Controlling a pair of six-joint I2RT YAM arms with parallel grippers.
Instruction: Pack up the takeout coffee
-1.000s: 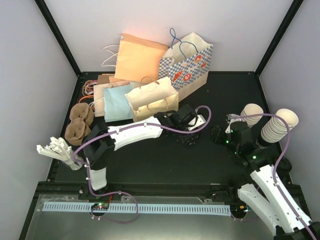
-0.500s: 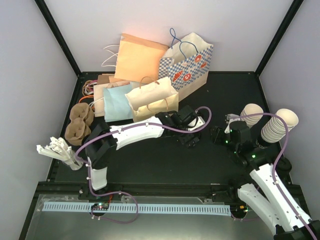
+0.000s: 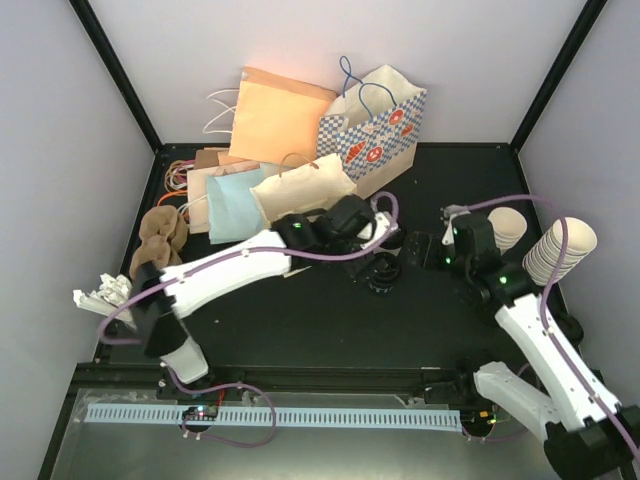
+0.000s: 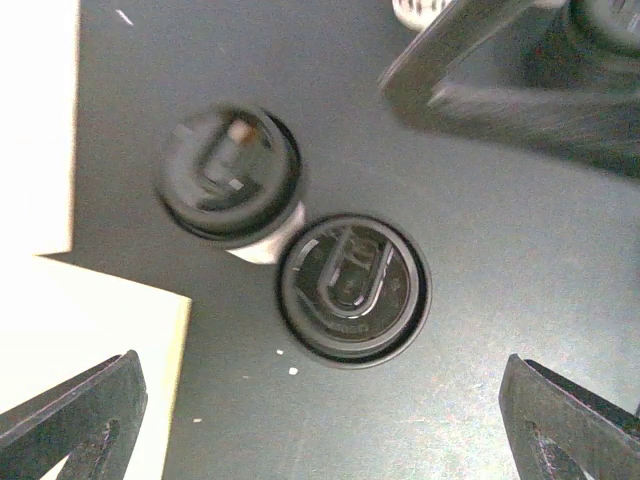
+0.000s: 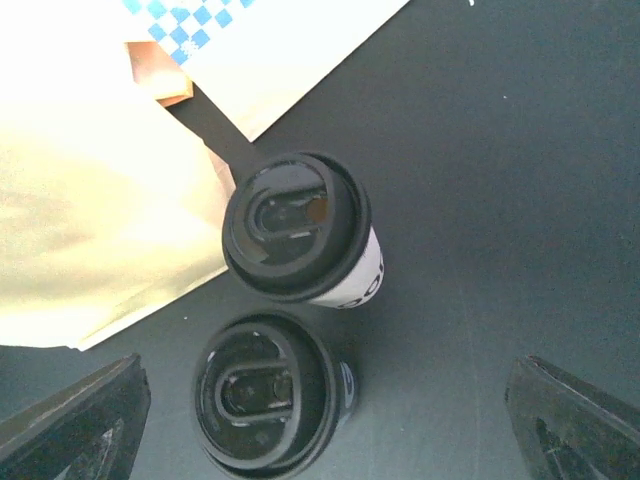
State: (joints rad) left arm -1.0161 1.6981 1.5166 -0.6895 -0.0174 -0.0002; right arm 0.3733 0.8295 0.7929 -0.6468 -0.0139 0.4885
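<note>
Left hand (image 4: 320,385): fingers spread wide with nothing between them. It looks down at a slant on both lidded cups.
Right hand (image 5: 330,380): fingers also apart and empty. In the left wrist view it is the blurred dark shape in the upper right.
Takeout coffee: you have two upright candidates on the dark worktop (image 5: 480,200). The upper cup (image 5: 297,228) sits at the centre of the right wrist view, and the lower cup (image 5: 268,390) is just beneath it. Their black lids are just beside each other, and you cannot tell whether they touch.
Bags: the cream bag (image 5: 90,200) fills the left of that view, its edge just beside the upper cup. The checked bag (image 5: 170,25) shows along the top.
Step, by judgement: you are choosing one cup to close on, and nothing is packed yet.
Risk, crowding: both hands hang near the same pair, so lowering them together could knock one hand into the other.
Risk, neighbour: with the cups this close, a finger coming down between them may tip the one you are not taking.
Risk, bag: a finger on the left side of the upper cup could catch the cream bag's paper and drag it.
Risk, grip: paper walls give way, so a hard squeeze could buckle the cup or pop its lid.
</note>
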